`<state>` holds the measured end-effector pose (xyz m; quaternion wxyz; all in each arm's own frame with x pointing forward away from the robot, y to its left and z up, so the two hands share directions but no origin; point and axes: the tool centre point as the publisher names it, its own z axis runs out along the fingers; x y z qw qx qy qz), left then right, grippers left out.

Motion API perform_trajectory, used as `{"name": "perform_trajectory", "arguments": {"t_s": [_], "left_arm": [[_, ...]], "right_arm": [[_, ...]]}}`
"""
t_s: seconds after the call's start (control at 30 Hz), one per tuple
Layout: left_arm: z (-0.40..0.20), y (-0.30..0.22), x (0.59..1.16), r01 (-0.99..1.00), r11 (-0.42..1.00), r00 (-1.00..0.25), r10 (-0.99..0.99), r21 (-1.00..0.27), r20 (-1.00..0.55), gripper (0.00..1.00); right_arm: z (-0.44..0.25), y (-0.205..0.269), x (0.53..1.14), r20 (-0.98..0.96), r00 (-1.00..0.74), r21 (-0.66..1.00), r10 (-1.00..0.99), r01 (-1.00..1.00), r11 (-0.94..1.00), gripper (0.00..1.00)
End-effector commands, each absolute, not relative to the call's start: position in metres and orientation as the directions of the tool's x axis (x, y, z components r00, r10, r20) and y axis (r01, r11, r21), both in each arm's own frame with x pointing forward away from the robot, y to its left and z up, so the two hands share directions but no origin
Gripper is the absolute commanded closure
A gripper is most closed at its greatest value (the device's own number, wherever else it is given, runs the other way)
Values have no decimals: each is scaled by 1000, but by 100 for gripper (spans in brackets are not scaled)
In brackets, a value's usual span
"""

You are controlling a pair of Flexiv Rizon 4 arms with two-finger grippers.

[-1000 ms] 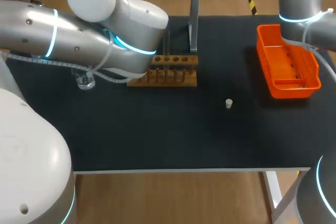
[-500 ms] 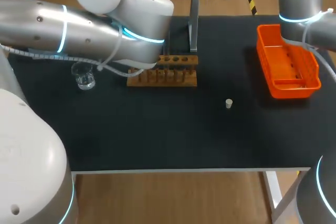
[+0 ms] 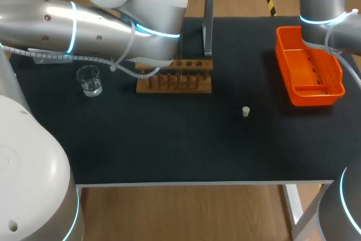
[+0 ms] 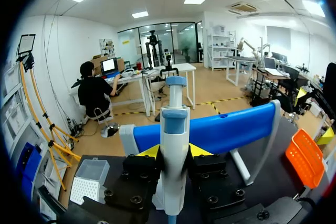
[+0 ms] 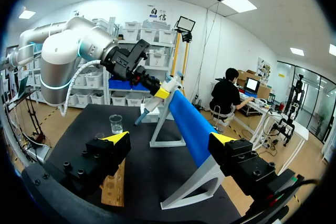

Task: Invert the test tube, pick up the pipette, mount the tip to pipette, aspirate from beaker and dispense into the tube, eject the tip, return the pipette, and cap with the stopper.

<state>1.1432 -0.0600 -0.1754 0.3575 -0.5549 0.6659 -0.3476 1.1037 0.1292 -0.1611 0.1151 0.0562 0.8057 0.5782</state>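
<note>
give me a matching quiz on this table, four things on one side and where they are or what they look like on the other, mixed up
Things:
1. beaker
2. tray
3. stopper
4. pipette

Descriptions:
a. orange, far right
b. gripped in the left hand
c. clear glass, left of the wooden rack
d. small, white, right of the wooden rack

Pairs: 1-c, 2-a, 3-d, 4-b

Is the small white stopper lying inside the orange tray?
No, the stopper stands on the black table, apart from the orange tray.
</note>
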Motion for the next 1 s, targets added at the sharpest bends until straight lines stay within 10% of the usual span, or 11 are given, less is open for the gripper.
{"name": "perform_trajectory", "arguments": {"t_s": [0.03, 1.0], "left_arm": [[-177, -61, 1150, -506, 147, -129, -987, -850, -94, 100], [-194, -56, 1154, -543, 133, -114, -990, -829, -84, 100]], "right_arm": [[-161, 128, 1105, -119, -969, 944, 219, -42, 326, 0], [-161, 128, 1105, -119, -969, 944, 219, -42, 326, 0]]}}
